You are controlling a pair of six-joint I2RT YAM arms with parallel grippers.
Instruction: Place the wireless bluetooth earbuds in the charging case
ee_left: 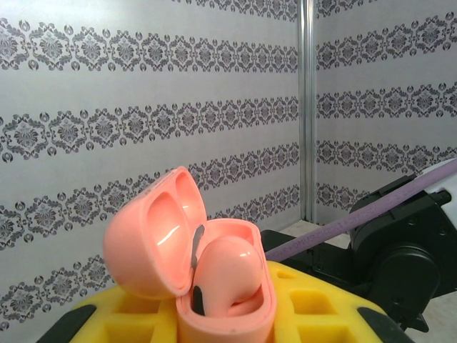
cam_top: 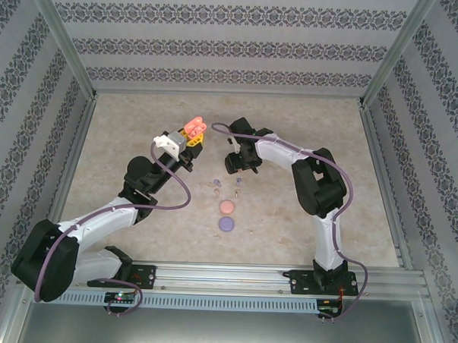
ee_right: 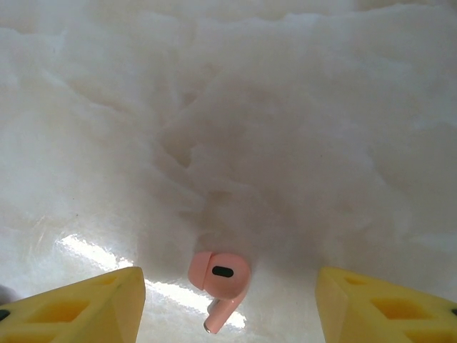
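**Left gripper** (cam_top: 186, 137): its yellow fingers are pressed on the base of the open charging case (ee_left: 214, 293), which is held raised above the table (cam_top: 124, 136). The lid (ee_left: 153, 236) is hinged back toward 10 o'clock. One seated earbud (ee_left: 227, 275) is in the case. I cannot make out the second well.

**Right gripper** (cam_top: 237, 166): its fingers (ee_right: 86, 307) are spread wide on either side of a loose earbud (ee_right: 221, 280) lying on the table, and touch nothing.

**Handling (judgement):** The bud looks light, hard and glossy, so it is likely to skid or squirt out from between the pads. Take it across the rounded head and leave the stem free to lead into the well. The lid hinge should not be pushed.

**Views compared:**
- The right wrist view gives the bud's pose: head at 12 o'clock, stem toward 7 o'clock, dark port facing up.
- The left wrist view gives the inside of the case, which the top view shows as a small coral patch.
- The top view gives the layout: spare buds (cam_top: 215, 184) at 6 to 7 o'clock of the right gripper, with a salmon disc (cam_top: 227, 206) and a purple disc (cam_top: 226, 224) beyond them.
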